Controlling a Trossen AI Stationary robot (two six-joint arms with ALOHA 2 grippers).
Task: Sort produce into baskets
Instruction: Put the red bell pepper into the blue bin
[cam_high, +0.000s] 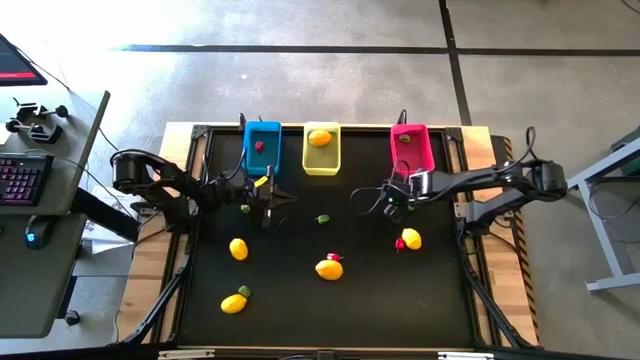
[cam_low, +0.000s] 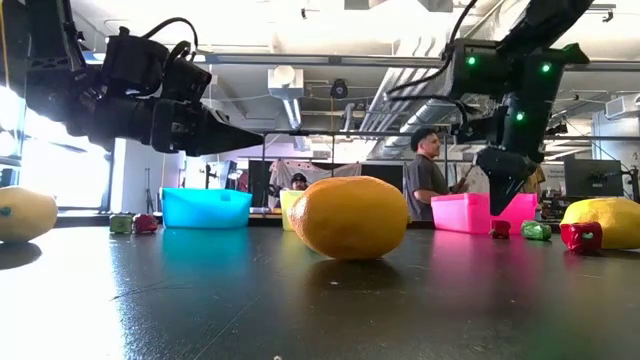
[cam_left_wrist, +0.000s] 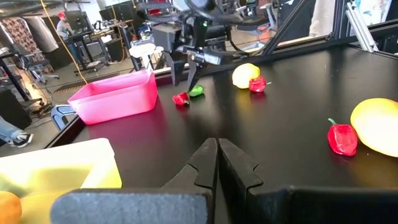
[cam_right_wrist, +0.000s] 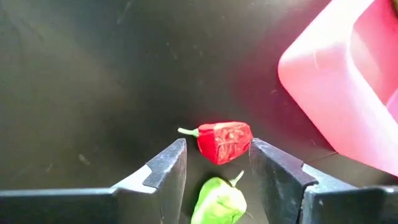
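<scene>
My right gripper (cam_right_wrist: 217, 163) is open and hovers just in front of the pink basket (cam_high: 411, 147). A small red pepper (cam_right_wrist: 221, 140) and a green one (cam_right_wrist: 217, 202) lie on the mat below the gap between its fingers; the low view shows the fingertips (cam_low: 497, 200) above them. My left gripper (cam_left_wrist: 217, 163) is shut and empty, in front of the blue basket (cam_high: 262, 147) and above the mat. The yellow basket (cam_high: 321, 150) holds a lemon (cam_high: 320, 138), the blue basket a red bit (cam_high: 259, 146), and the pink basket a green bit (cam_high: 405, 139).
Loose on the black mat are lemons (cam_high: 238, 249) (cam_high: 329, 268) (cam_high: 234, 302) (cam_high: 411, 238), red bits (cam_high: 400, 243) (cam_high: 334, 257) and green bits (cam_high: 245, 209) (cam_high: 322, 218) (cam_high: 245, 291). The three baskets stand in a row at the far edge. People stand in the room beyond the table (cam_low: 428, 185).
</scene>
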